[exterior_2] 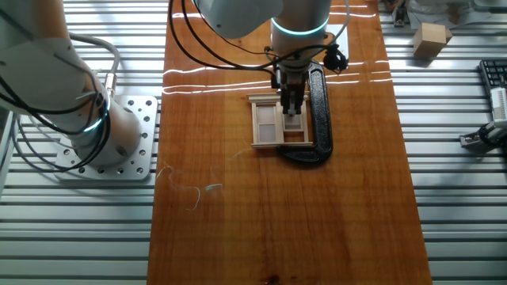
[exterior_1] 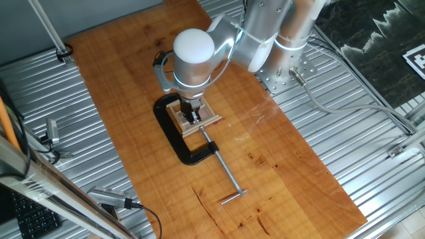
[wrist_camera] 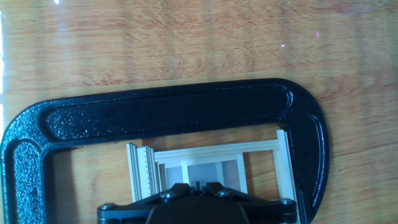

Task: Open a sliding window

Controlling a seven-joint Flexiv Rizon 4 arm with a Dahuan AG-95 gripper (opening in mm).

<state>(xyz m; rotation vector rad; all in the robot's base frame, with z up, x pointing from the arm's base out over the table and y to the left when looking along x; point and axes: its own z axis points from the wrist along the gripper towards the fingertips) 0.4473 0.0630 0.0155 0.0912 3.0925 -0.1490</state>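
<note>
The sliding window is a small light-wood frame lying flat on the wooden board, held inside a black C-clamp. It also shows in the one fixed view and in the hand view, with one sash offset inside the frame. My gripper points straight down onto the side of the window nearest the clamp's spine. Its fingers stand close together with their tips on a sash. In the one fixed view the gripper hides the window's middle. In the hand view the gripper shows only its finger bases, nearly touching.
The clamp has a long metal screw with a T-handle that runs toward the board's front. The clamp arches around the window. The arm's base plate sits left of the board. A wooden block lies on the ribbed metal at the right.
</note>
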